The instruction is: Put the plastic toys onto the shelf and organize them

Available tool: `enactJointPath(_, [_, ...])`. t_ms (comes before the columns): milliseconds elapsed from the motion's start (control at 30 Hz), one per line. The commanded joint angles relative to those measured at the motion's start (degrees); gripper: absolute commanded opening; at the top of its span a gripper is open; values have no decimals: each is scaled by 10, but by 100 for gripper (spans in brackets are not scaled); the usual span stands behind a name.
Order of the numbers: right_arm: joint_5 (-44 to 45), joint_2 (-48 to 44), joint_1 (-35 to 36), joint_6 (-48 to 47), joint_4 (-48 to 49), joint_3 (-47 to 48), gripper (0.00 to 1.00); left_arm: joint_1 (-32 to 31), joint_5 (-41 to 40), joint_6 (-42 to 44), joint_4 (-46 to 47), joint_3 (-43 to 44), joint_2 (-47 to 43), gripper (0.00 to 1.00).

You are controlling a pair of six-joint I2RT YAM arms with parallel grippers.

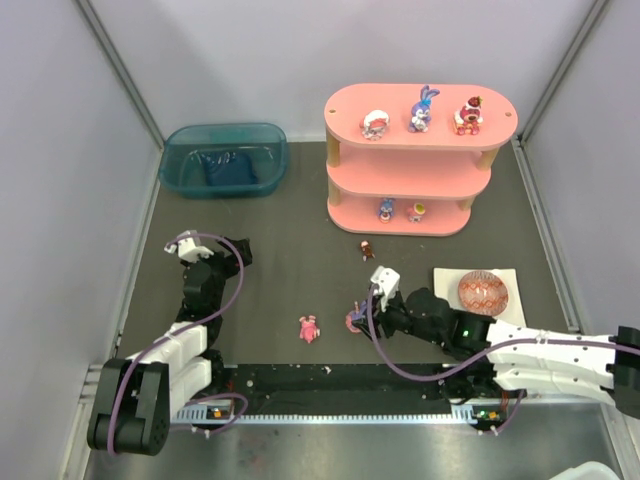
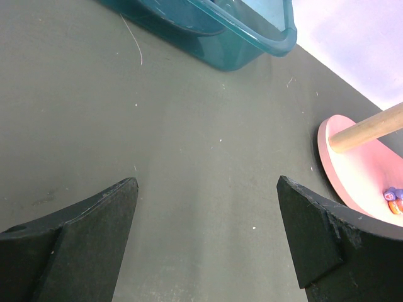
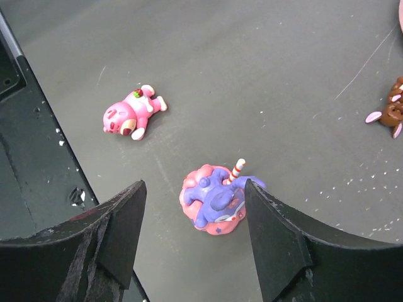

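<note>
The pink shelf (image 1: 420,160) stands at the back right. Its top board holds three toys, among them a long-eared purple-blue bunny (image 1: 423,110); two more small figures (image 1: 385,209) stand on a lower board. On the mat lie a pink bear toy (image 3: 132,113), a brown toy (image 3: 393,108) and a purple-and-pink toy (image 3: 213,200). My right gripper (image 3: 194,184) is open and low over the purple-and-pink toy. Its right finger (image 3: 271,233) is at the toy's edge and its left finger stands apart. My left gripper (image 2: 206,180) is open over bare mat, holding nothing.
A teal translucent bin (image 1: 224,158) sits at the back left. A patterned red-orange egg (image 1: 484,292) rests on a white square (image 1: 446,276) behind my right arm. Grey walls close in both sides. A black rail (image 1: 300,380) runs along the near edge.
</note>
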Motion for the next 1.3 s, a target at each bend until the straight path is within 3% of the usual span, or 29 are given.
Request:
enactJointPath(0, [-31, 18, -18, 1, 40, -2, 64, 1, 1, -1, 27, 8, -5, 97])
enactJointPath(233, [-49, 32, -60, 31, 43, -16, 61, 1, 1, -1, 28, 8, -3, 98])
enactJointPath(600, [-66, 116, -62, 46, 36, 11, 49, 1, 1, -2, 28, 8, -2, 97])
enactJointPath(933, [-28, 154, -62, 69, 28, 34, 14, 1, 0, -1, 27, 8, -4, 97])
enactJointPath(1067, [-18, 171, -62, 125, 13, 56, 0, 1, 0, -1, 27, 8, -3, 97])
enactJointPath(1200, [54, 183, -59, 243, -44, 89, 0, 1, 0, -1, 27, 8, -4, 97])
enactJointPath(1267, [139, 182, -40, 318, -81, 115, 0, 1, 0, -1, 27, 8, -5, 97])
